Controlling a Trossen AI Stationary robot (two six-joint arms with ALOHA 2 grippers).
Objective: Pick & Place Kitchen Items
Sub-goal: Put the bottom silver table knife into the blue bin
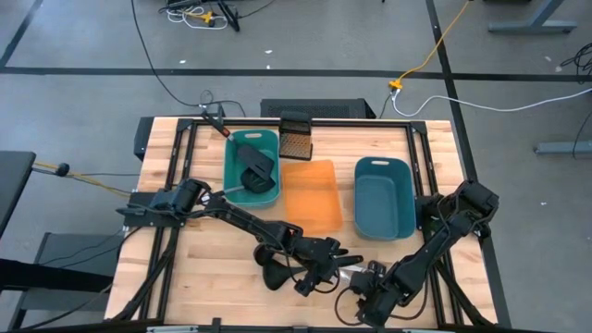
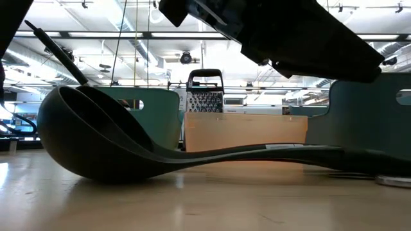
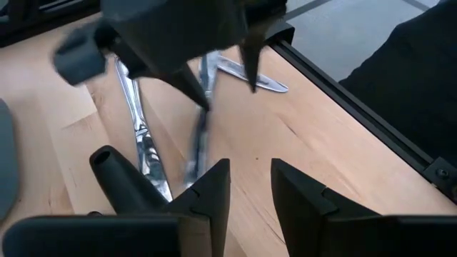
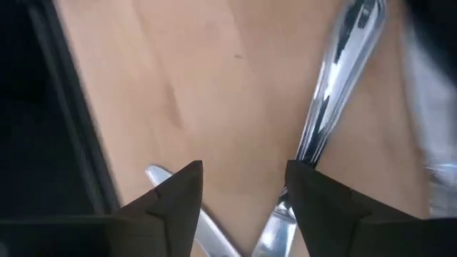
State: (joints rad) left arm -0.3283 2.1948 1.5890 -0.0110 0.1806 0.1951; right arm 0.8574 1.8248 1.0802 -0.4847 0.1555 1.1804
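At the far left of the wooden table [image 1: 185, 268], the teal tray [image 1: 233, 176] already holds a black-headed spatula [image 1: 257, 169], its stiff flat head resting inside and its thin handle leaning over the rim; it looks light, and the handle is the natural place to take it. Near the front edge, left of centre, an all-black ladle [image 2: 96, 138] lies on its side, a smooth deep plastic bowl on a long curved handle; it should be light and rigid, and the slim handle gives a far surer grip than the rounded bowl. The left tool [image 3: 250, 189] hovers just beside it over the cutlery, its fingers partly apart with nothing between them. The silvery cutlery pieces [image 3: 143, 128] lie flat on the table just right of the ladle: thin, polished, hard metal, likely slippery and awkward to lift off the wood, best pinched across the narrow shank. The right tool [image 4: 243, 193] is poised directly above one piece [image 4: 335, 93], fingers spread wide and straddling it, holding nothing. Farther back, the orange tray [image 1: 310, 199] and the blue tray [image 1: 381, 196] lie past them.
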